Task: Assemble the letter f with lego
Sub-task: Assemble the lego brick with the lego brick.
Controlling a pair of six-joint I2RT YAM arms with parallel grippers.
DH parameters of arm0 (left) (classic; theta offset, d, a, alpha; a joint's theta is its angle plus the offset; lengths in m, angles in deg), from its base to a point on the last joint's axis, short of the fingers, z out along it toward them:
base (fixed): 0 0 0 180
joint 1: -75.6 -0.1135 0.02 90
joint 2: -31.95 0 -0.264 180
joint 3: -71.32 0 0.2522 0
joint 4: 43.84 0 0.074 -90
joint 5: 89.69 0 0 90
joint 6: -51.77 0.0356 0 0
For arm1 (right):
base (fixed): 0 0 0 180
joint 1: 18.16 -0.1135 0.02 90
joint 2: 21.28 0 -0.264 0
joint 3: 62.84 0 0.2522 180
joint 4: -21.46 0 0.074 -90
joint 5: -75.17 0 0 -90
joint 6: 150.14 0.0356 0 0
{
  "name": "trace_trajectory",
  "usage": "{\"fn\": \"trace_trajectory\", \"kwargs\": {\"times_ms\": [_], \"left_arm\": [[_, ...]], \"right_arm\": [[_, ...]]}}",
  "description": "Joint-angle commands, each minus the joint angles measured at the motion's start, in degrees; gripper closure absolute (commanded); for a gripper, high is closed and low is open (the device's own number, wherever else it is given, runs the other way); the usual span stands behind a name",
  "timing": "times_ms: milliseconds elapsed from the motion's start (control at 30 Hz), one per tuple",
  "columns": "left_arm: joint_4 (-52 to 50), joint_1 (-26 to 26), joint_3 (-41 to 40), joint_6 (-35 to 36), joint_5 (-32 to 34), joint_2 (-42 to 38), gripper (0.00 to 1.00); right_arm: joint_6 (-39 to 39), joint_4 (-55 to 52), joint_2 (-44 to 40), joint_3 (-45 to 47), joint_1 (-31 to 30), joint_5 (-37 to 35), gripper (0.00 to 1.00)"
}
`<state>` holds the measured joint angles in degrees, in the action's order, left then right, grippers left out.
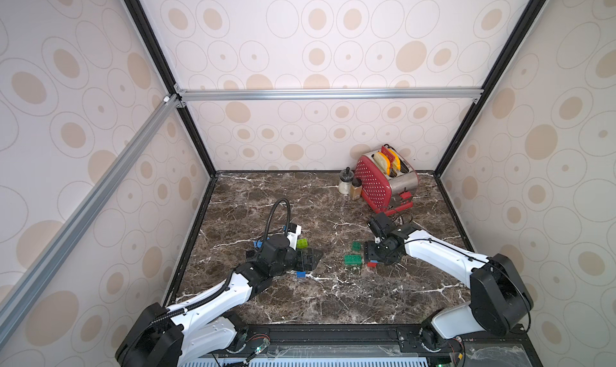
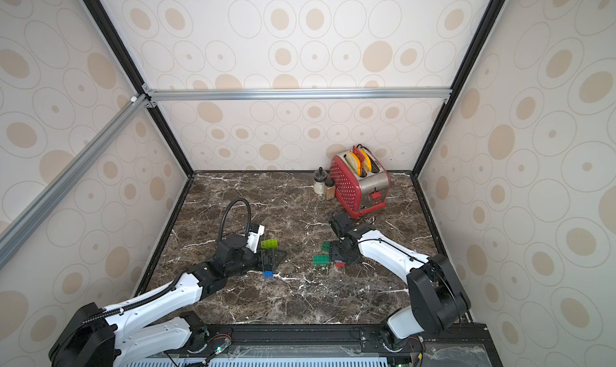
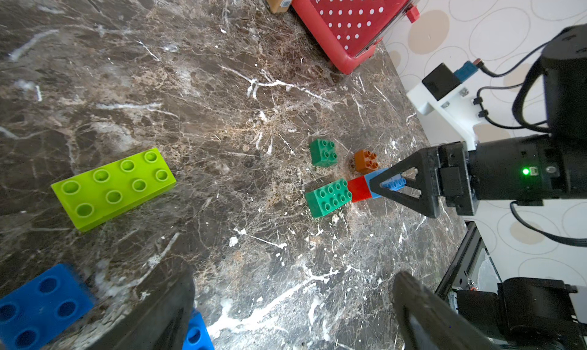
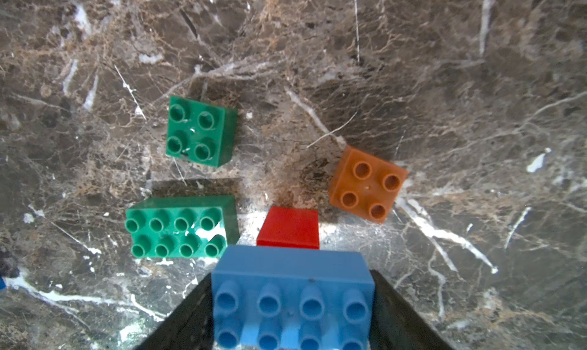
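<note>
Right wrist view finds the right pincer clamped on a light blue brick, a red brick against it, beside two green bricks and an orange brick that both top views miss. Those show bread slices standing in the toaster, and the left pincer spread wide near a lime brick and blue bricks on the marble table.

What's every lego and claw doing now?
left gripper, open, empty.
right gripper, shut on light blue brick.
light blue brick, gripped, studs up.
red brick, against light blue brick's underside.
lime brick, studs up.
green square brick, studs up.
green oblong brick, studs up.
orange brick, studs up.
dark blue brick, studs up.
</note>
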<state>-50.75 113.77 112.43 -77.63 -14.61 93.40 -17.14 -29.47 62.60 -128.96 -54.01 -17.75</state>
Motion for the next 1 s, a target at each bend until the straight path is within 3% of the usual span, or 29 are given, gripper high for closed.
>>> {"fn": "trace_trajectory", "kwargs": {"times_ms": [0, 967], "left_arm": [[1.32, -0.38, 0.21, 1.00, 0.06, 0.42, 0.01], [1.17, -0.38, 0.77, 0.33, 0.06, 2.03, 0.01]], "right_arm": [[0.84, 0.65, -1.31, 0.70, 0.23, -0.33, 0.27], [1.30, 0.30, 0.31, 1.14, -0.91, -0.98, 0.28]]}}
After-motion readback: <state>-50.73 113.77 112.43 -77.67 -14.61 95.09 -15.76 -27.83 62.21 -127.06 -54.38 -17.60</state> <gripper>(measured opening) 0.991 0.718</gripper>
